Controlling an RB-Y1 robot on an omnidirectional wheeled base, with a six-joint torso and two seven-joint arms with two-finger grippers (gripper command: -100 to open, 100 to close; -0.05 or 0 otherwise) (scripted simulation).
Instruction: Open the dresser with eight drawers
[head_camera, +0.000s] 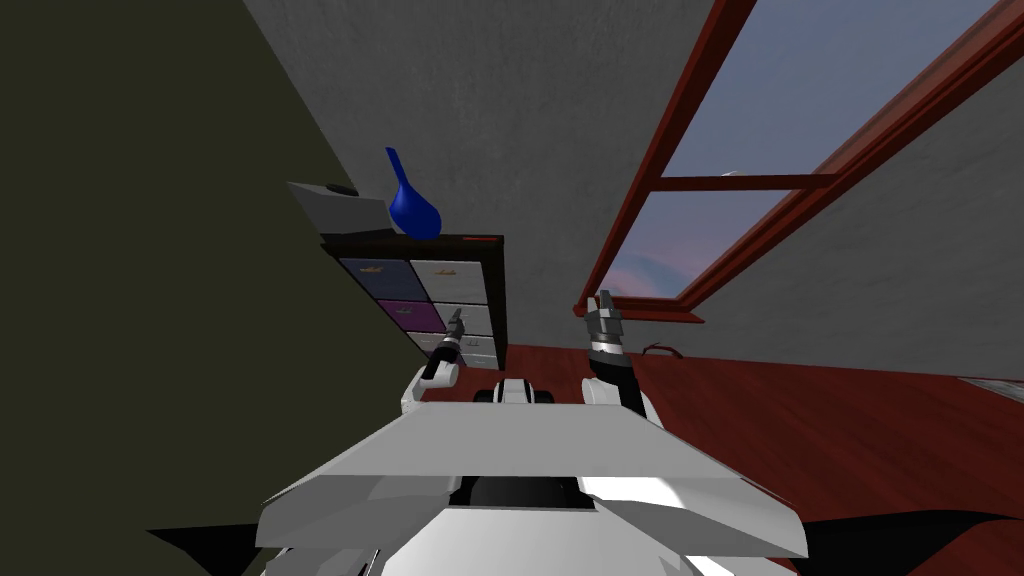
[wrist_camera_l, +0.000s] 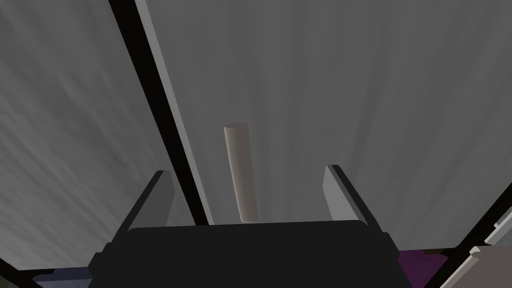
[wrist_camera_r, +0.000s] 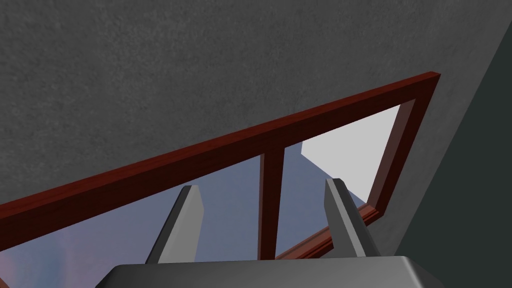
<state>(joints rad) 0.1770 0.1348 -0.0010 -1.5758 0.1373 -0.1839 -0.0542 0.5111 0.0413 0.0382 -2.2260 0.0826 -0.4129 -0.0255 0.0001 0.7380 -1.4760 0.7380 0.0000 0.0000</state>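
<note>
Ahead-left by the dark olive wall (head_camera: 150, 250), head view: dresser (head_camera: 430, 290) with a black frame, standing on the red-brown floor (head_camera: 800, 420). Its drawer fronts are dark blue, purple and pale grey.
Dresser top: blue vase (head_camera: 413, 205) with a thin neck, just beside a grey box (head_camera: 338, 208).
Left arm: left gripper (head_camera: 457, 320) sits low, at the pale grey drawers in the column farther from the olive wall, tips close to the fronts.
Right arm: right gripper (head_camera: 604, 300) is raised, well apart from the dresser, near the window (head_camera: 740, 180) with its red-brown frame.
Left wrist view, close ahead: flat grey drawer front (wrist_camera_l: 350, 100). A black frame strip (wrist_camera_l: 150, 110) runs beside it, with another grey front past the strip.
Handle (wrist_camera_l: 240, 172): pale rod on that drawer front, lying between the two fingers (wrist_camera_l: 159, 200).
Left claw: released. The fingers are spread wide with a clear gap from each to the handle, and nothing is grasped.
Beside the gripper body: a bit of purple front (wrist_camera_l: 422, 262) at one side, a bit of dark blue front (wrist_camera_l: 60, 277) at the other.
Right wrist view, right claw: released. Both blades stand apart with nothing between them.
</note>
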